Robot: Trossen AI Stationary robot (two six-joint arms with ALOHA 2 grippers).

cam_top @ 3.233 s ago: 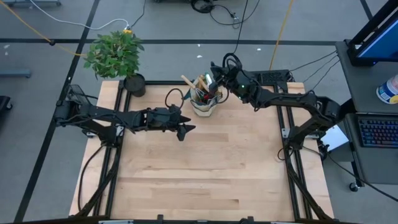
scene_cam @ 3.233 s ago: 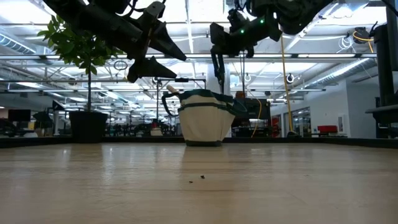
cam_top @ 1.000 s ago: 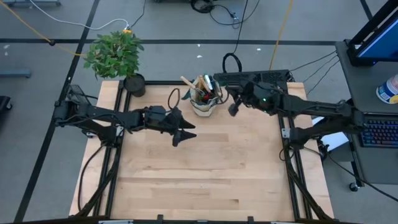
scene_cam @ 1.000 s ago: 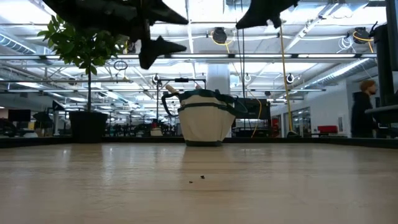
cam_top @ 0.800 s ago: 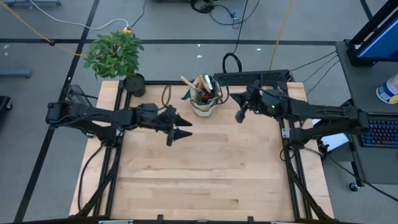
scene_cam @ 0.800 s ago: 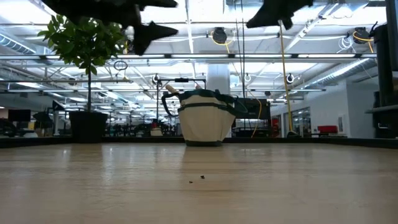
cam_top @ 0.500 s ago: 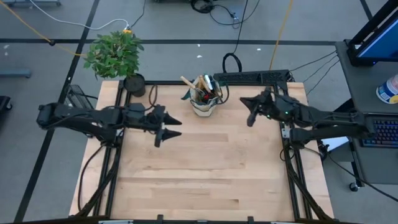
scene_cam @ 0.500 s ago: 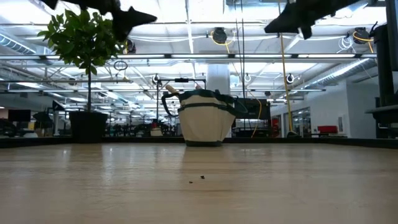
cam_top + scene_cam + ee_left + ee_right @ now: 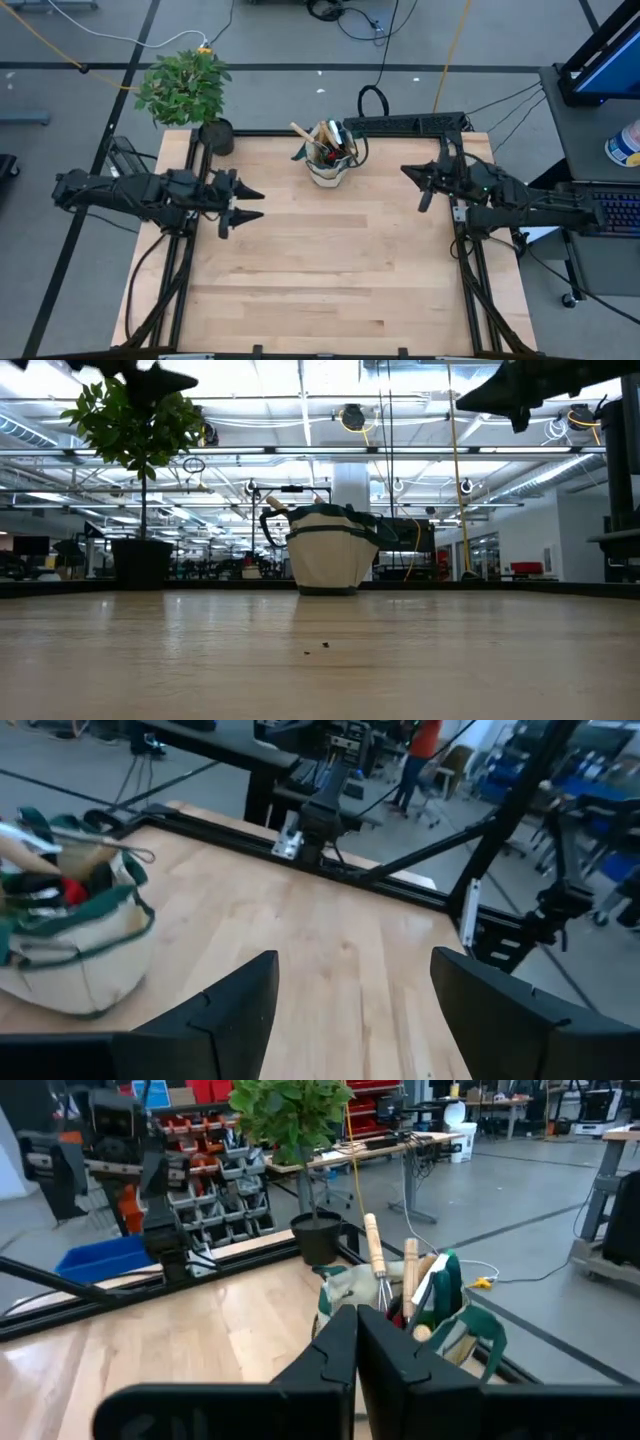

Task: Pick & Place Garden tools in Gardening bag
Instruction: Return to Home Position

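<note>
High view: the bag (image 9: 331, 172) stands mid-table at the far edge of the table (image 9: 320, 270), with tool handles (image 9: 322, 138) poking from it. At left, the left gripper (image 9: 250, 202) hovers, fingers spread and empty. At right, the right gripper (image 9: 357, 1316) hovers, fingers pressed together, holding nothing.

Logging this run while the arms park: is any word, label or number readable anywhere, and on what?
No text can be read.
Bag: no print shows.
Tub on the side desk: label too small to read.
Bins behind the table: any labels are blurred.
</note>
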